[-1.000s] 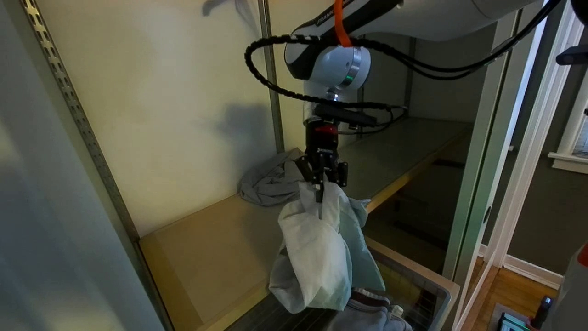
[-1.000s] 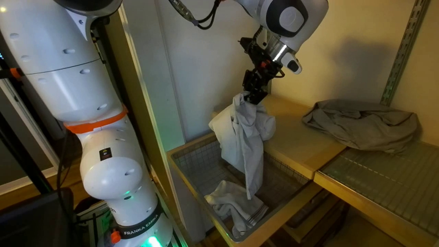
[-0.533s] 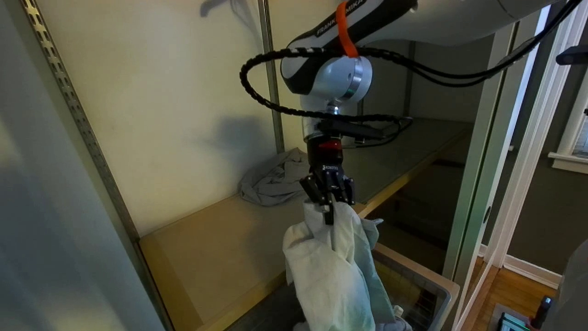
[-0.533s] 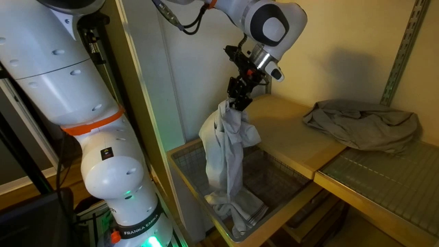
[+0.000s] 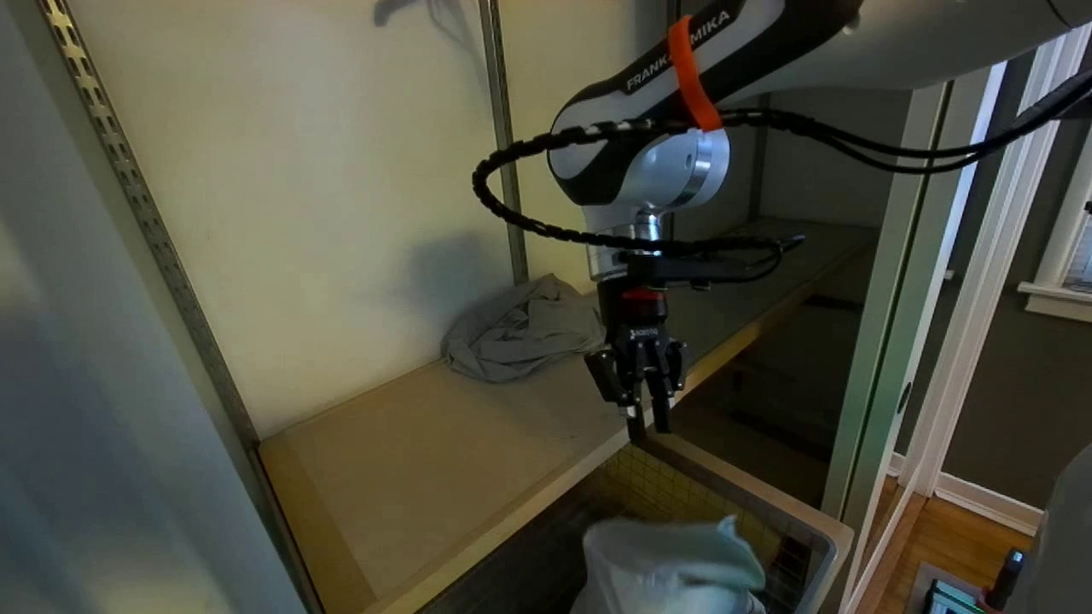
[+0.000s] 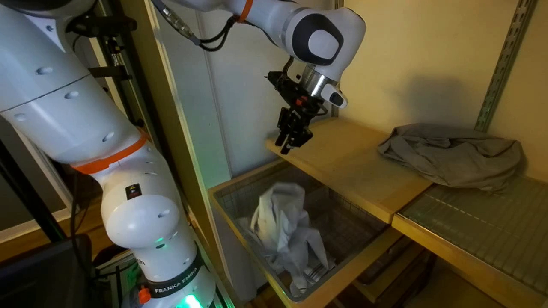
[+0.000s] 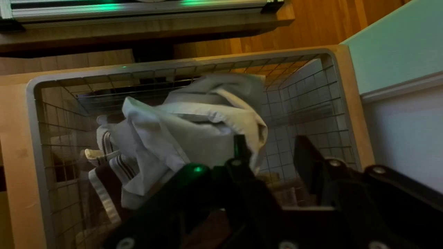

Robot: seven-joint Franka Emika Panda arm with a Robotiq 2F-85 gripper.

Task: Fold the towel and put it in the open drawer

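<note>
The pale grey-white towel (image 6: 280,218) lies crumpled in the open wire drawer (image 6: 342,276), heaped over a second, striped cloth (image 6: 317,272). It also shows in an exterior view (image 5: 665,567), cut off by the lower edge, and in the wrist view (image 7: 204,138). My gripper (image 5: 648,426) is above the drawer, apart from the towel, in both exterior views (image 6: 282,147). In the wrist view the gripper's fingers (image 7: 271,143) stand apart with nothing between them. The striped cloth (image 7: 119,174) is partly hidden under the towel.
A grey cloth (image 6: 449,156) lies bunched on the shelf by the wall, also seen in an exterior view (image 5: 516,328). The wooden shelf (image 6: 342,158) borders the drawer. A pale panel (image 6: 214,107) rises beside the drawer. The robot's base (image 6: 171,256) stands close to it.
My gripper moved lower over the drawer with the towel, then opened and let go. The towel dropped into the drawer onto the striped cloth.
</note>
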